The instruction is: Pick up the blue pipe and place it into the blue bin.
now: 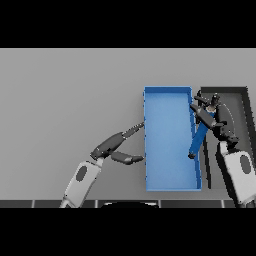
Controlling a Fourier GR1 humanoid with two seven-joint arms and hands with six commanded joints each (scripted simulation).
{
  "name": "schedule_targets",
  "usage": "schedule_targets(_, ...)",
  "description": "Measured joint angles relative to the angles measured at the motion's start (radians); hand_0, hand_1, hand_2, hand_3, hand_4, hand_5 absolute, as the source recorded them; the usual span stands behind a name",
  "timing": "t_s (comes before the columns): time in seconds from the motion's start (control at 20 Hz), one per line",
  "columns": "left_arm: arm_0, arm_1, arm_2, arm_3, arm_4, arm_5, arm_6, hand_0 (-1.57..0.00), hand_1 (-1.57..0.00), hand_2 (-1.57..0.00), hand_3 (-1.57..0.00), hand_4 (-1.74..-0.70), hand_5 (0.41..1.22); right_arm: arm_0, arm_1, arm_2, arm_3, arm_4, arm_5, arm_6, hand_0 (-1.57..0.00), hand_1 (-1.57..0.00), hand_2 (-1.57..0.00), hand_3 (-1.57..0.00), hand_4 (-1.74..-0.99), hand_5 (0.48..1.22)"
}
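The blue pipe [198, 142] is held tilted in my right hand [209, 116], whose fingers are curled round its upper end. Its lower end hangs over the blue bin [167, 145]. The blue bin is a long open box right of the table's middle. My right hand is over the line where the blue bin meets the black bin. My left hand [116, 145] is open beside the blue bin on its left, fingers straight and reaching toward the bin, thumb spread below them.
A black bin [235, 91] stands against the blue bin's right side, partly under my right arm [239, 170]. The grey table [65, 100] stretches to the left and far side.
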State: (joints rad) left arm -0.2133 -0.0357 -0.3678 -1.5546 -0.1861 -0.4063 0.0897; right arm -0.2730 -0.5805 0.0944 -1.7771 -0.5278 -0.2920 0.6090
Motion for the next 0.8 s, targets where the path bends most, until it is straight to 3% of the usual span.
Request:
schedule_targets(0.05, 0.001, 0.002, 0.000, -0.006, 0.000, 0.000, 0.004, 0.00, 0.00, 0.00, 0.00, -0.89, 0.420, 0.016, -0.013, 0.030, 0.012, -0.006, -0.038, 0.000, -1.57, -1.57, -1.57, -1.26, -1.741, 1.221)
schedule_targets(0.25, 0.002, 0.004, -0.008, -0.009, -0.012, 0.005, 0.007, 0.00, 0.00, 0.00, 0.00, -0.88, 0.421, 0.023, -0.137, 0.221, 0.033, -0.066, -0.198, 0.000, -1.57, -1.55, -1.57, -0.85, -1.741, 1.221)
schedule_targets(0.3, 0.009, 0.009, -0.004, -0.012, -0.005, -0.001, 0.008, 0.00, 0.00, 0.00, 0.00, -0.88, 0.421, 0.010, -0.174, 0.268, 0.060, -0.096, -0.248, -0.001, -1.46, -1.34, -1.34, -0.79, -1.678, 1.221)
schedule_targets(0.4, 0.007, 0.007, -0.007, -0.016, -0.007, 0.000, 0.010, 0.00, 0.00, 0.00, 0.00, -0.88, 0.422, -0.034, -0.255, 0.380, 0.103, -0.196, -0.315, -0.001, -0.94, -0.85, -0.86, -0.50, -1.503, 1.221)
schedule_targets(0.5, 0.003, 0.005, -0.003, -0.015, -0.004, 0.001, 0.017, 0.00, 0.00, 0.00, 0.00, -0.88, 0.427, -0.089, -0.321, 0.462, 0.129, -0.270, -0.317, 0.001, -0.60, -0.55, -0.55, -0.32, -1.337, 1.221)
schedule_targets(0.65, 0.010, 0.004, -0.007, -0.020, -0.002, -0.001, 0.016, 0.00, 0.00, 0.00, 0.00, -0.88, 0.429, -0.128, -0.372, 0.545, 0.143, -0.302, -0.263, 0.001, -0.31, -0.28, -0.28, -0.16, -1.175, 1.084)
schedule_targets(0.8, 0.006, -0.008, -0.012, -0.013, -0.011, 0.007, 0.037, 0.00, 0.00, 0.00, 0.00, -0.89, 0.428, -0.215, -0.440, 0.703, 0.165, -0.330, -0.200, 0.001, -0.16, -0.14, -0.14, -0.08, -1.083, 0.934)
